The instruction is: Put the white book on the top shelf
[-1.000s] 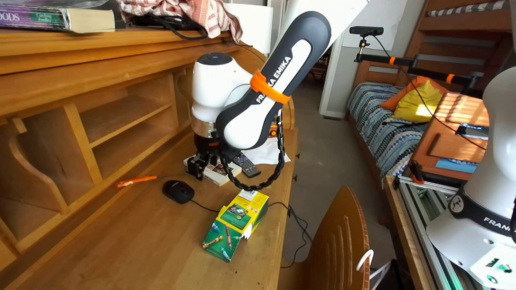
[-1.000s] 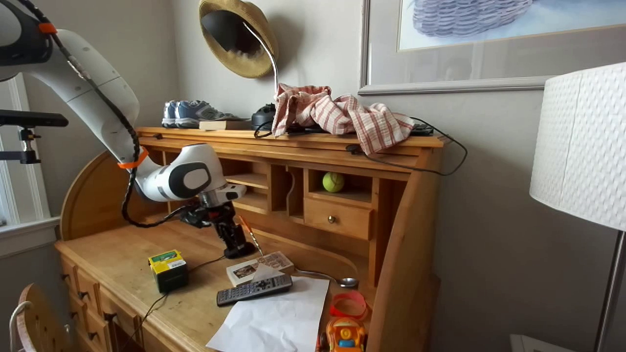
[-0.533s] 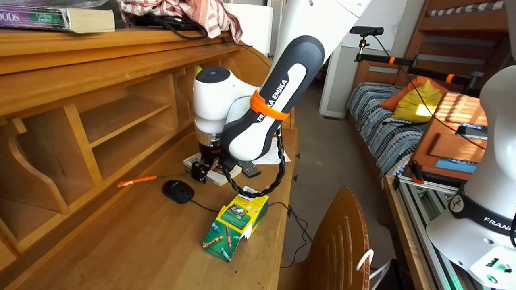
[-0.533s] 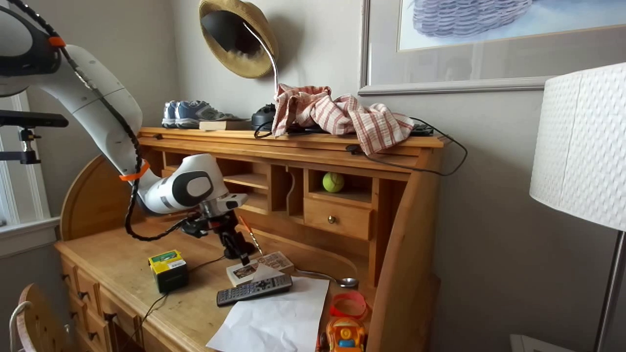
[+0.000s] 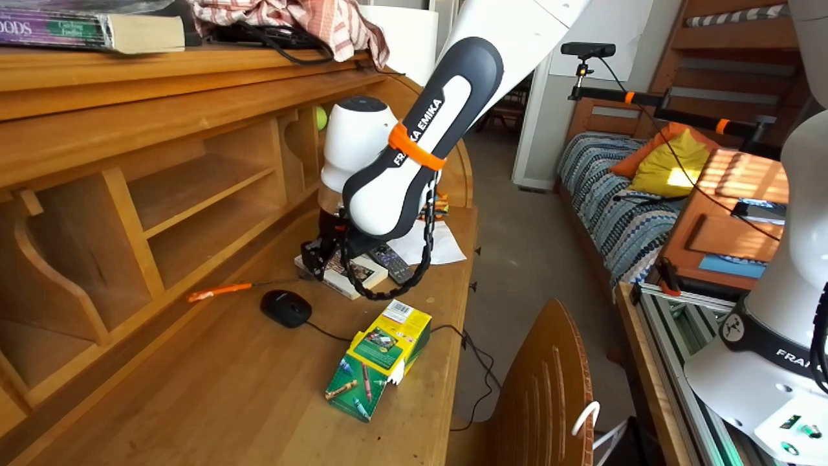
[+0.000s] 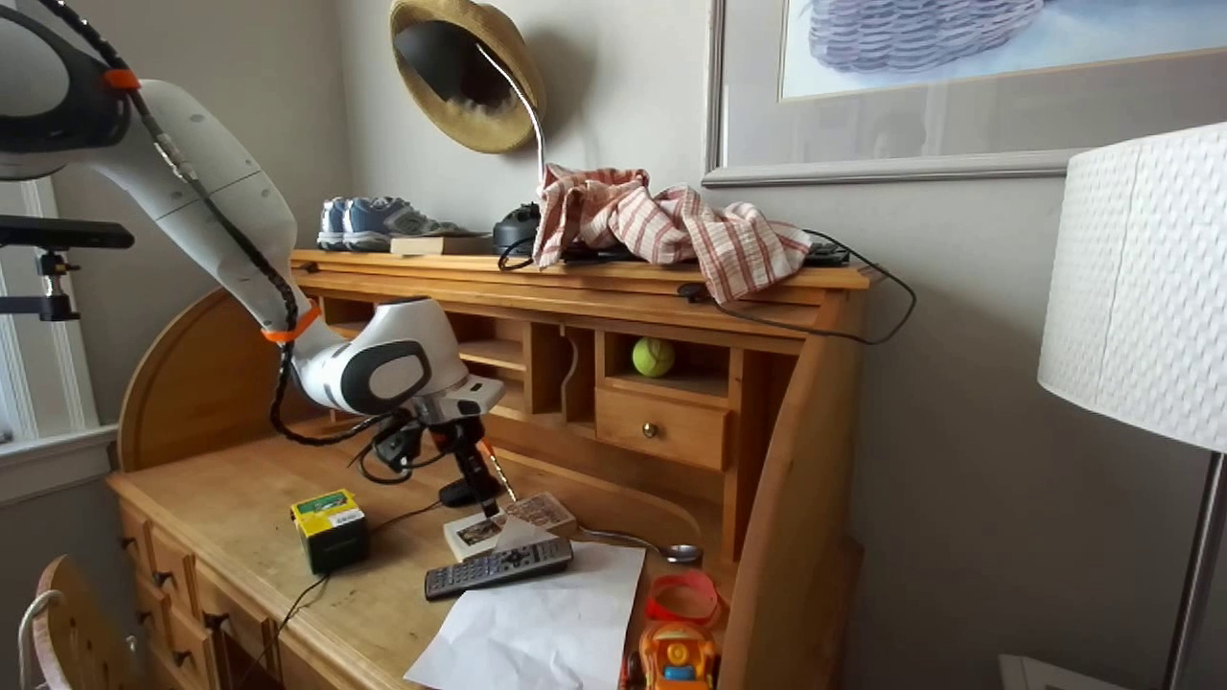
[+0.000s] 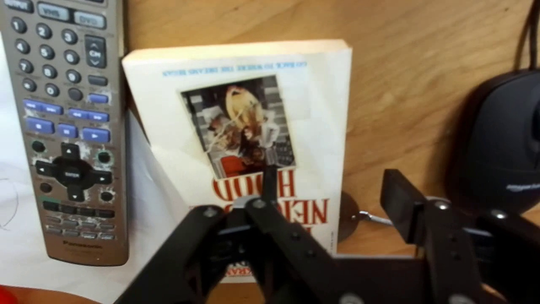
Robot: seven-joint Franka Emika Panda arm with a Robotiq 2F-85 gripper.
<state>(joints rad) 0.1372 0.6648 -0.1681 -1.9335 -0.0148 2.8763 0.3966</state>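
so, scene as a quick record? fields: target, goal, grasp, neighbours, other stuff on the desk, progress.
target: white book, lying on the desk, printed cover up
goal: top shelf, with shoes and a checked cloth among the things on it
grasp: hand open, nothing held; contact with the book unclear
neighbours: remote on one side, black mouse on the other; a corner of the paper sheet appears to overlap the cover
other: green-and-yellow box, spoon, orange toy car
progress: book not yet on the shelf
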